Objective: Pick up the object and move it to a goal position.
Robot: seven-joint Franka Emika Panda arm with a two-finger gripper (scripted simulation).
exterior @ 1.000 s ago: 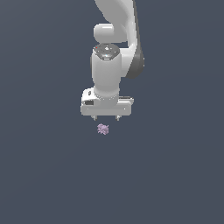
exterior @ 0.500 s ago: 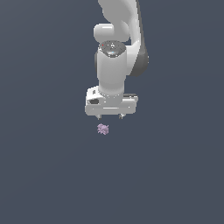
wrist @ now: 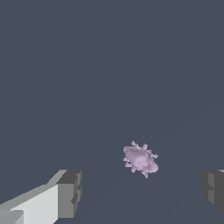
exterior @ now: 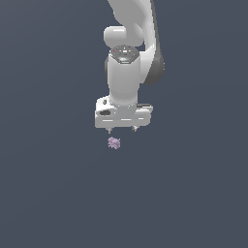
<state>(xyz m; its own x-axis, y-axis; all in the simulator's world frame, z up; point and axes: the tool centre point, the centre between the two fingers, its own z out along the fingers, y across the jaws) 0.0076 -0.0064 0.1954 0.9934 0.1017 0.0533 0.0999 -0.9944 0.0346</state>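
blob (exterior: 114, 143) sits on the flat dark grey-blue surface (exterior: 48, 193), loose, nothing touching it. pale purple-pink, lumpy, small spikes round the edge, far smaller than the gripper. gripper (exterior: 121, 130) hangs above it, apart from it, pointing down; white arm (exterior: 131, 43) rises out of the top of the exterior view. in that view the blob lies just below the fingertip on the view's left, a bit off the gripper's centre line toward that side. gripper is released: fingers spread wide, nothing held. wrist view confirms: gripper (wrist: 142, 192) has two grey fingertips (wrist: 70, 192) far apart at the frame edges, blob (wrist: 141, 159) on the surface in the gap between them, closer to the centre than to either pad, clear of both.
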